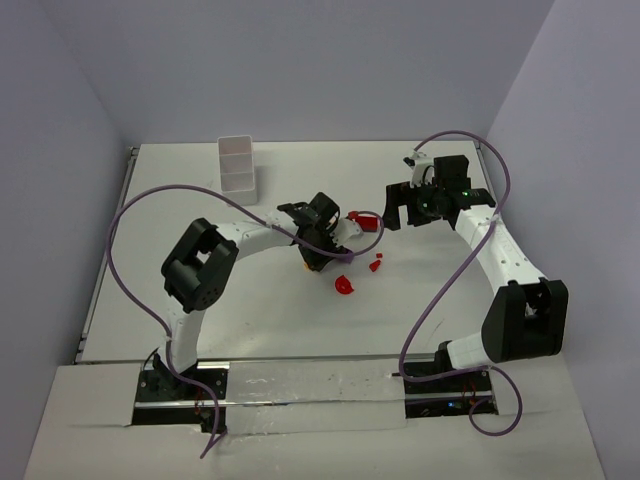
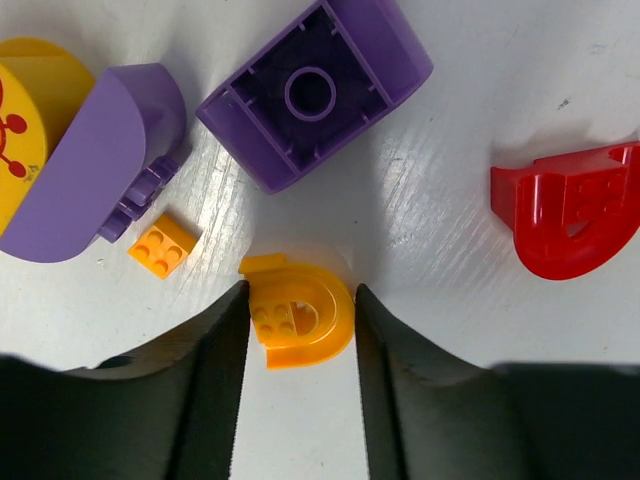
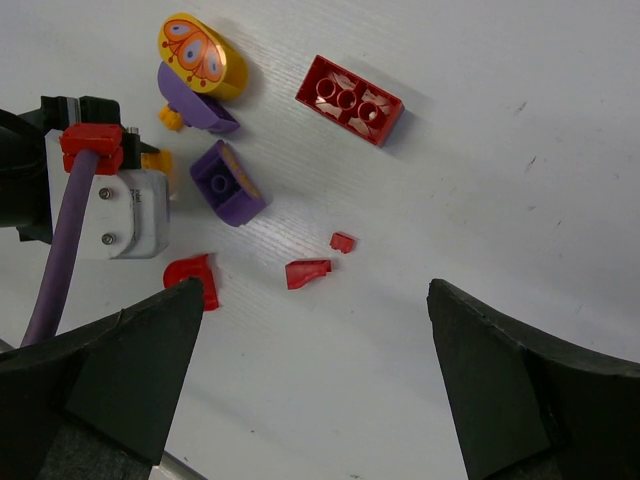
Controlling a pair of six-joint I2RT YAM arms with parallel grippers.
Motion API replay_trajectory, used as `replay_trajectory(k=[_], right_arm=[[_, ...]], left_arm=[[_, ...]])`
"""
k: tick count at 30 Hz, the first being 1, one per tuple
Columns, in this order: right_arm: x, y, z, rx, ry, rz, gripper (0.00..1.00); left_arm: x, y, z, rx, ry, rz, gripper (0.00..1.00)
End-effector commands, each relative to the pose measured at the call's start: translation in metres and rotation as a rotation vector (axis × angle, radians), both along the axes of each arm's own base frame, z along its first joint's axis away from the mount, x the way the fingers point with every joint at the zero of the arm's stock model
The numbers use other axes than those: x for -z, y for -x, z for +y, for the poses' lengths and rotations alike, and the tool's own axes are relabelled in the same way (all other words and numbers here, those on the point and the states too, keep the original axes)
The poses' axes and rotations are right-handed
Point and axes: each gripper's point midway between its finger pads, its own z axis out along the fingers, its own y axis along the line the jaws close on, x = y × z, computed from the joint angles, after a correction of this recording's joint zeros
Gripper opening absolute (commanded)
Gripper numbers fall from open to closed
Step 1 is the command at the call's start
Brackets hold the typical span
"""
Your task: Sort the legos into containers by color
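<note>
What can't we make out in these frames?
- Tray compartments: top view, too small to see contents.
- Orange arch: left wrist view, flanked by left claw; gripped or just touched, unclear.
- Red arch: left wrist view, cut by right edge.
- Yellow round piece: same view, cut by left edge.

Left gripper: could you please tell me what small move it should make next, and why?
Probably close the left gripper on the orange arch piece: it sits squarely between the open fingers, and no other piece is in the gap.
</note>
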Motion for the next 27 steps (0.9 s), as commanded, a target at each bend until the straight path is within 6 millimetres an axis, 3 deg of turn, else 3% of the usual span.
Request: replay_trajectory(k=[1, 6, 8, 12, 14, 19, 22, 27], right_arm=[[-0.016, -0.011, -0.001, -0.003, -0.001, -0.045, 1.0], [-0.017, -0.011, -0.001, -0.002, -0.002, -0.044, 1.0], [-0.016, -0.011, -0.001, -0.002, -0.002, -0.044, 1.0], [-0.016, -0.012, -0.001, 0.0, -0.005, -0.042, 1.0], [-0.018, -0.013, -0.001, 0.0, -0.006, -0.045, 1.0], [-0.017, -0.015, 0.0, 0.001, -0.009, -0.038, 1.0], [-0.016, -0.016, -0.001, 0.005, -0.009, -0.034, 1.0], [-0.015, -0.017, -0.001, 0.008, -0.007, -0.029, 1.0]], left_arm=[[0.004, 0.013, -0.001, -0.004, 0.006, 0.074, 0.42], [-0.01, 0.008, 0.009, -0.032, 0.002, 0.03, 0.33], [-0.028, -0.008, 0.014, -0.083, 0.031, -0.02, 0.26], [-0.091, -0.065, 0.032, -0.301, 0.166, -0.17, 0.06], [-0.13, -0.107, 0.053, -0.447, 0.246, -0.293, 0.0], [-0.194, -0.163, 0.098, -0.718, 0.355, -0.544, 0.0], [-0.221, -0.193, 0.128, -0.859, 0.408, -0.656, 0.0], [-0.238, -0.242, 0.167, -1.04, 0.533, -0.698, 0.0]])
